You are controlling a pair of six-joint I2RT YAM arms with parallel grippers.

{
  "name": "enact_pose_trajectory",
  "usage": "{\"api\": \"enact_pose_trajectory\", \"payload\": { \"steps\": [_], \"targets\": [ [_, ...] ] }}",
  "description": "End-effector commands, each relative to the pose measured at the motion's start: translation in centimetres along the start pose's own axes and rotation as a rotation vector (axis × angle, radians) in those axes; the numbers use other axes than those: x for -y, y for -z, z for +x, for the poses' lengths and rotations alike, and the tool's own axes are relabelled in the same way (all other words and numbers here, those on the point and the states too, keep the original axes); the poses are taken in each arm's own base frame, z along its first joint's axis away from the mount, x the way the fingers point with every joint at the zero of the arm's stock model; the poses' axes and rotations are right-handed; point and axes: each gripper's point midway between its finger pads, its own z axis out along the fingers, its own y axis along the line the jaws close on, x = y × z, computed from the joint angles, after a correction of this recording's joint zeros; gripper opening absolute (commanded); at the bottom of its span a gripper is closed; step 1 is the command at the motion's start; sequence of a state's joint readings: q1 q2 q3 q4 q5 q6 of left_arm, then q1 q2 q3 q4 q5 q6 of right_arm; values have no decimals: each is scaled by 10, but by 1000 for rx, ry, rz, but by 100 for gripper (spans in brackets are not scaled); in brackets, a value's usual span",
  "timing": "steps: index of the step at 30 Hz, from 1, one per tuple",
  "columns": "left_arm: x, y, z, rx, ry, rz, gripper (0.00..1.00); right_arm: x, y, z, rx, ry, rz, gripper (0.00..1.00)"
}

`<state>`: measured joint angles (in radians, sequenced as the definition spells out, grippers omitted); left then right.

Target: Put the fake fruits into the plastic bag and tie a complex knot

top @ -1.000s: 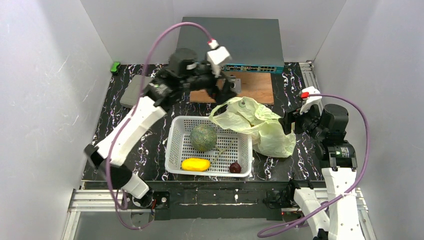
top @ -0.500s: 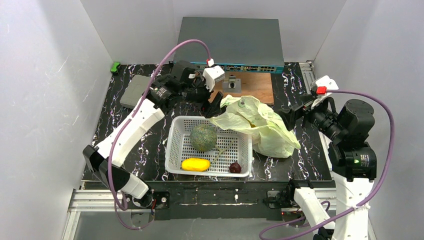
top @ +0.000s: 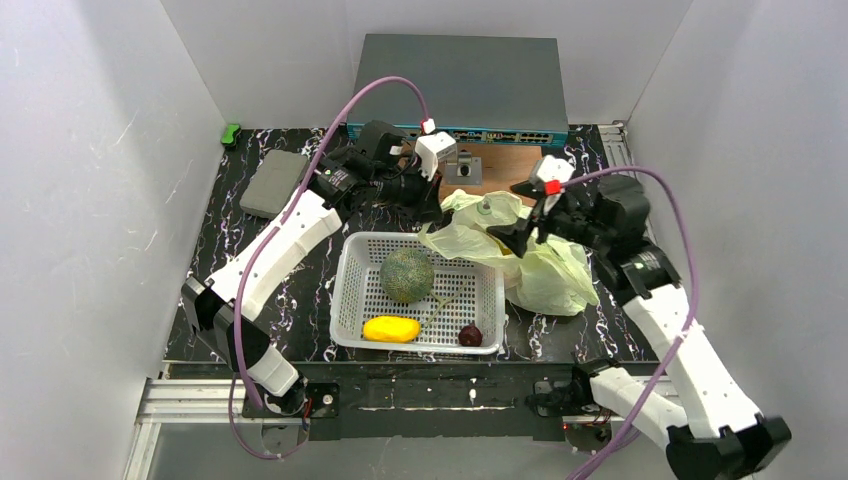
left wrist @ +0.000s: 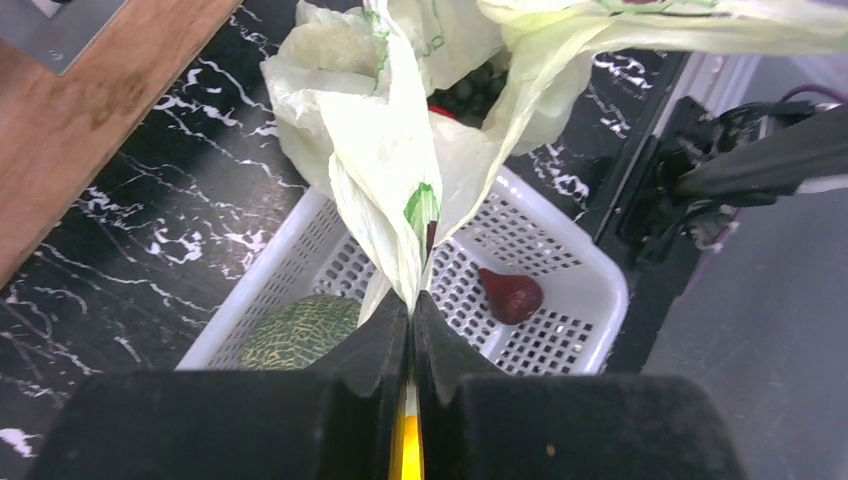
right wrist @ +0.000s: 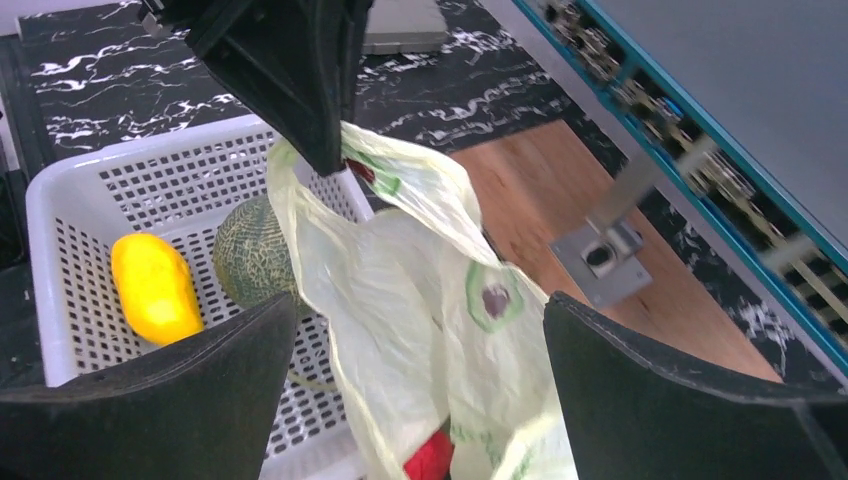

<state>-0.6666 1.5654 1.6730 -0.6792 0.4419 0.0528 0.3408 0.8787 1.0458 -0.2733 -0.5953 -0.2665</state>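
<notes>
Inside the basket (top: 346,290) lie 3 items: the melon (top: 407,275) toward its back, the mango (top: 391,329) at its front rim, the plum (top: 470,335) in its front right corner. The plastic bag (top: 545,280) lies right of the basket, draped over its back right corner, with grapes (left wrist: 480,90) inside. Behind the basket sits a board (top: 500,168), farther back a switch (top: 460,90); back left, a block (top: 272,183).
</notes>
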Motion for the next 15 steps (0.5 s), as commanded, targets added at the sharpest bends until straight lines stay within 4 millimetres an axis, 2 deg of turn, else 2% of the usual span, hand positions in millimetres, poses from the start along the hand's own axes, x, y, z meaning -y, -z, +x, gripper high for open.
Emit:
{"api": "enact_pose_trajectory", "payload": {
  "steps": [1,7,10,15],
  "targets": [
    [22,15,-26,85,54,76,0,1,-34,-45,212,212,-41,99],
    [30,14,-37,120,102,122,0,-15,-74,-50,329,253,-59,98],
    [29,13,-42,140,135,142,0,-32,-88,-43,337,227,-121,98],
    [27,13,-48,164,162,159,0,-48,-106,-32,346,199,-157,98]
  ]
}}
